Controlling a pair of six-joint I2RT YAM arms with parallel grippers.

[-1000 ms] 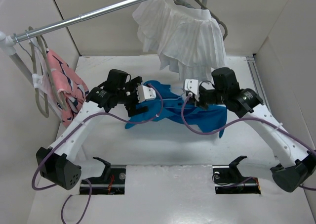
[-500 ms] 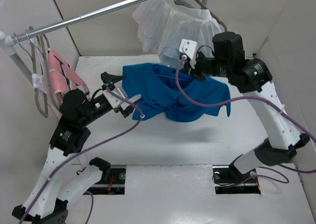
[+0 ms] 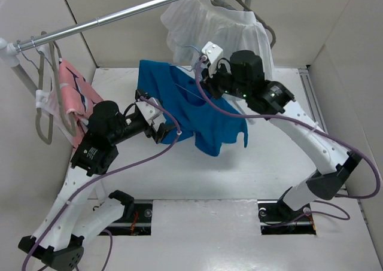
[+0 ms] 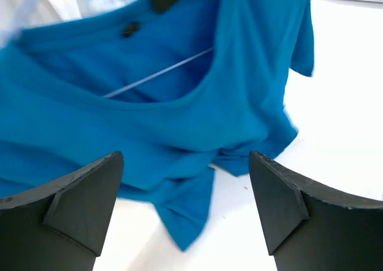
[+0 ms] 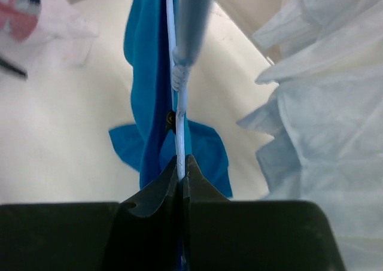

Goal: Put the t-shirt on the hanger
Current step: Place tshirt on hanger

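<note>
The medium-blue t-shirt hangs crumpled in the air over the table's back middle, draped on the thin pale-blue hanger. My right gripper is shut on the hanger's stem, with the shirt hanging beyond its fingertips. My left gripper is open and empty, just left of and below the shirt. In the left wrist view the shirt fills the upper half, the hanger's bar shows inside the neckline, and the gripper holds nothing.
A metal rail runs across the back. A white pleated garment hangs on it right behind the right gripper, also close in the right wrist view. A pink striped garment hangs at the left. Walls enclose the table.
The right arm has lifted the hanger and shirt off the table and carried them up and left toward the rail. The left arm has risen too and its gripper is off the shirt.
</note>
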